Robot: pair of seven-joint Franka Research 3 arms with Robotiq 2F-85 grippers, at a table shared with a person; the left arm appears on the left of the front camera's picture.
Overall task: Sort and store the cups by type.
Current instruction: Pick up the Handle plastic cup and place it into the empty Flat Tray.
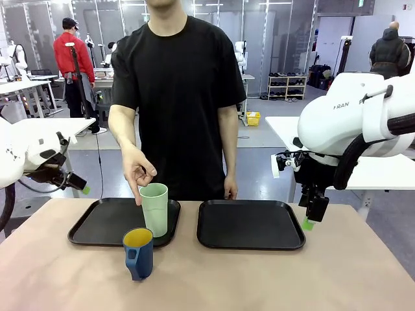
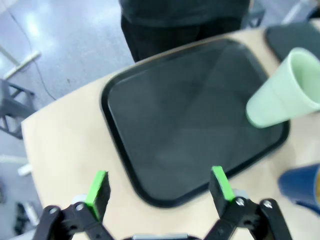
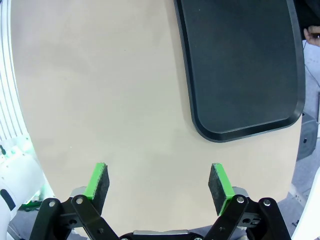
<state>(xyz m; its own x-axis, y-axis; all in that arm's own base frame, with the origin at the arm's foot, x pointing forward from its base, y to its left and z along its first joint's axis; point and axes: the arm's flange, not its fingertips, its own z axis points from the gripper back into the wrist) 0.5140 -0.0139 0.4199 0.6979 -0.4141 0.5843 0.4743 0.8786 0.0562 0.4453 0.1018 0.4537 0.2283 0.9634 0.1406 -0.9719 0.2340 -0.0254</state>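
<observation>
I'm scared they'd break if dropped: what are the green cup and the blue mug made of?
The green cup looks like plastic: thin wall, matte, even pale colour. The blue mug has a smooth dark outside, a yellow inside and a thick handle; it may be plastic or glazed ceramic, I can't tell which.

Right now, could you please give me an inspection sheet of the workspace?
Surface: beige table; black left tray, black right tray.
Job's things: mint tumbler upright on the left tray's near right corner, a person's hand close to its rim; blue mug on the table before that tray.
Clutter: nothing seen.
Grippers: left gripper open, facing the left tray; right gripper open over the table beside the right tray.
Cables: black hose on the right arm.
Surroundings: people, tables behind.
</observation>
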